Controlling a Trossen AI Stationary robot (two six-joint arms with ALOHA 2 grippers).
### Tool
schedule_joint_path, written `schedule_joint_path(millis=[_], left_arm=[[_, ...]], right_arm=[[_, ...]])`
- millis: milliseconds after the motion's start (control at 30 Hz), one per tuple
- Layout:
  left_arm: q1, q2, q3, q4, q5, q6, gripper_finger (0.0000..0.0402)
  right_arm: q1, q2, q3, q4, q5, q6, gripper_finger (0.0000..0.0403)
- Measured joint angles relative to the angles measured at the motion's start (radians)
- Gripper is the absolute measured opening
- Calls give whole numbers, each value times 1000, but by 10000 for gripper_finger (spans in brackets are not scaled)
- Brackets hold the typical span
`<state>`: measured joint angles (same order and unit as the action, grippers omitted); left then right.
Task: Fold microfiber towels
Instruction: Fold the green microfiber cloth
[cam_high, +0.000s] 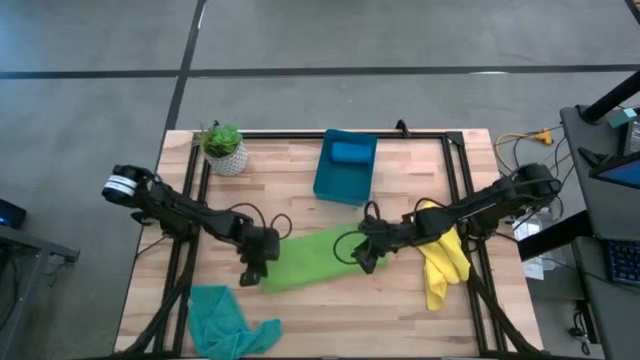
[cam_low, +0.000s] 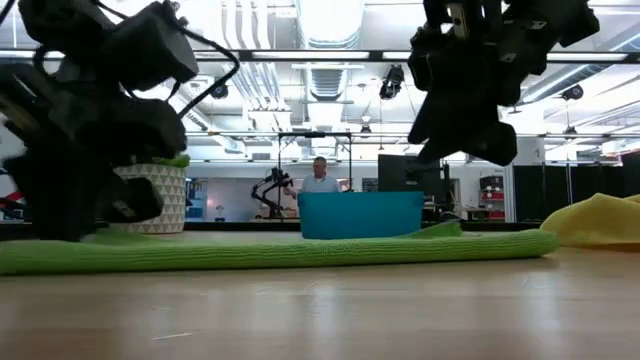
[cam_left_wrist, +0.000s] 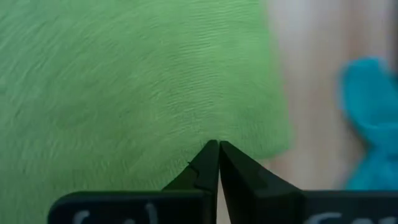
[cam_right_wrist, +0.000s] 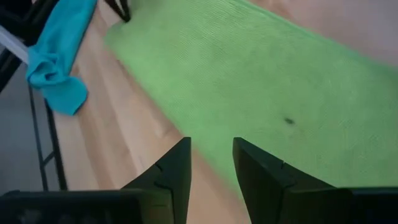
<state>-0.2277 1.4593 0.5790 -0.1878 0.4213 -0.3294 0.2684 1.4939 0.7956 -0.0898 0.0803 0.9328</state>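
Note:
A lime green towel (cam_high: 312, 258) lies spread flat on the middle of the wooden table (cam_high: 300, 190). My left gripper (cam_left_wrist: 217, 148) is shut at the towel's near left corner. My right gripper (cam_right_wrist: 211, 149) hangs open above the towel's right end (cam_high: 368, 245), over its near edge and clear of it (cam_low: 470, 140). A teal towel (cam_high: 225, 322) lies crumpled at the near left. A yellow towel (cam_high: 443, 262) lies bunched on the right. A blue towel (cam_high: 350, 152) lies in the blue bin (cam_high: 340, 185). My left gripper has its shut fingertips on the green towel just inside its near left corner (cam_left_wrist: 249, 134), coming slanting down from the table's left. How many layers sit between the tips does not show. The towel lies flat on the table.
A potted plant (cam_high: 222, 148) stands at the far left of the table. The blue bin sits at the far middle. Black frame rails (cam_high: 455, 170) run along the table's sides. A person (cam_low: 320, 178) shows far off in the room behind.

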Motion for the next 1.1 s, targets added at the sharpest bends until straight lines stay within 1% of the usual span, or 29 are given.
schedule_joint_path(millis=[33,100,200,267,300,400,533,633,700,800,833,900,933,1033,1100], left_arm=[[-4,-2,4,27,29,0,0],[-6,-10,16,89,50,-2,0],[-3,-30,17,102,43,-4,0],[-3,-55,19,100,8,-4,0],[-3,-69,19,103,-21,-5,0],[-3,-105,16,65,-170,-5,0],[-3,-123,9,60,-360,-4,0],[-3,-112,6,70,-466,-3,0],[-1,-94,2,62,-506,-4,0],[-1,-49,-2,60,-502,-6,0],[-1,-27,-2,66,-487,-13,0],[-2,13,1,82,-444,-34,0],[-1,28,3,90,-405,-49,0],[-9,80,8,134,-309,-102,0],[-17,105,9,165,-264,-135,0]], right_arm=[[7,4,2,4,4,5,114],[15,16,7,-2,36,40,114],[21,47,14,-15,106,133,114],[21,82,30,-18,116,158,114],[19,100,42,-34,115,161,114],[7,174,114,-161,116,198,114],[1,285,253,-406,154,197,107],[1,350,358,-563,201,176,84],[1,388,418,-630,220,164,60],[-7,446,478,-690,227,131,21],[-13,464,492,-692,223,115,15],[-26,504,517,-708,201,79,11],[-33,522,531,-708,193,61,10],[-52,559,568,-718,190,19,9],[-68,566,578,-716,193,-3,9]])
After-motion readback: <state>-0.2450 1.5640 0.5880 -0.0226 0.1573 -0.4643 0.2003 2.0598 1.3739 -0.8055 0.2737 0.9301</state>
